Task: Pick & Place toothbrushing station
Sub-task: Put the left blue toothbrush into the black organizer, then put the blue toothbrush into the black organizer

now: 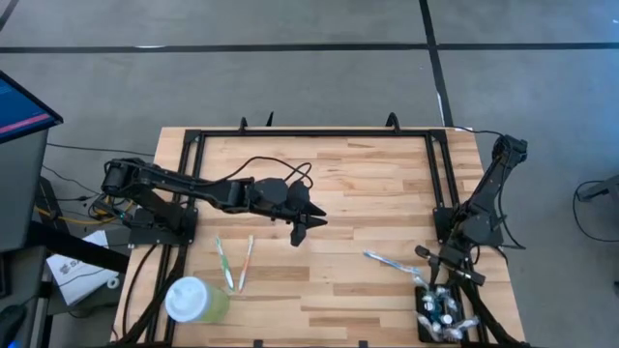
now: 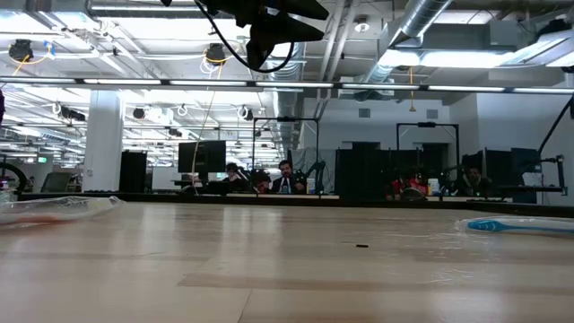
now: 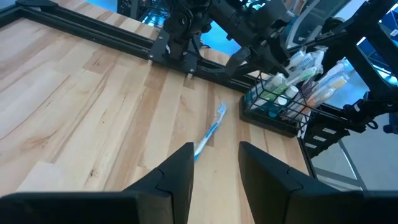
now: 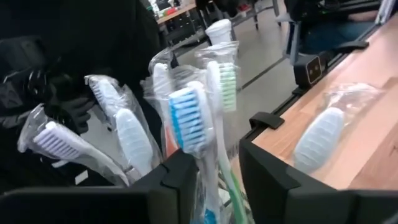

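The black toothbrushing station stands at the table's near right corner, filled with several wrapped toothbrushes. It also shows in the left wrist view. My right gripper hangs just over it, open. Its fingers stand on either side of a blue-bristled toothbrush that stands in the station. My left gripper is open and empty above the table's middle, facing the station. A wrapped blue toothbrush lies flat on the table between the two grippers. My right gripper's fingers stand close on either side of the blue-bristled toothbrush's handle, coming in from the side. I cannot tell whether they touch it.
Two toothbrushes lie at the near left, beside a pale green cup with a white lid. A black frame rail runs along the right side. A wrapped toothbrush head lies on the wood near the station.
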Robot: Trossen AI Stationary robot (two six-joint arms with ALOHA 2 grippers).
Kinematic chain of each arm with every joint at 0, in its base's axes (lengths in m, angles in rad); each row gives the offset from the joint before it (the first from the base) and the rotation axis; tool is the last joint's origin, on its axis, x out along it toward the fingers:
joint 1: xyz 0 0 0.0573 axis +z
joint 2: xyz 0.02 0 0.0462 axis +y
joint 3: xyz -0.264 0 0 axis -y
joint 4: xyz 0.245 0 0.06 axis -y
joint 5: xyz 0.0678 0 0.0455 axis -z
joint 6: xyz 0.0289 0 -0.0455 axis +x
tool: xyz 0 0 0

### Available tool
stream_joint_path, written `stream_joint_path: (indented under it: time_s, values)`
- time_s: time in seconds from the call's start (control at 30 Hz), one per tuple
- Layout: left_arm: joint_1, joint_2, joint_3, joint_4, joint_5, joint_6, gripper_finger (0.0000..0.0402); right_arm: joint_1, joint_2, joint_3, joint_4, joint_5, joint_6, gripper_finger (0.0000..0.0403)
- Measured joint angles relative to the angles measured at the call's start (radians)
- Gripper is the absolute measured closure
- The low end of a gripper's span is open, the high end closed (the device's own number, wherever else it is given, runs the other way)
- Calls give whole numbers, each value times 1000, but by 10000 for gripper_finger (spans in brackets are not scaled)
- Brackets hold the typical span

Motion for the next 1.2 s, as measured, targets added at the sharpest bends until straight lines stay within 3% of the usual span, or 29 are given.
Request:
stream_joint_path:
  time_s: [0.33, 0.5, 0.97, 1.2]
  values:
    - [0, 0, 0, -2, 2, 3, 280, 12, 0, 0, 11, 11, 114, 198]
    - [5, 0, 0, -35, 4, 3, 280, 44, 0, 1, 13, 12, 155, 169]
    - [6, 0, 0, -47, 10, 35, 280, 137, 0, 7, -44, 60, 271, 185]
    - [6, 0, 0, -48, 14, 35, 280, 159, -1, 130, -286, 106, 286, 195]
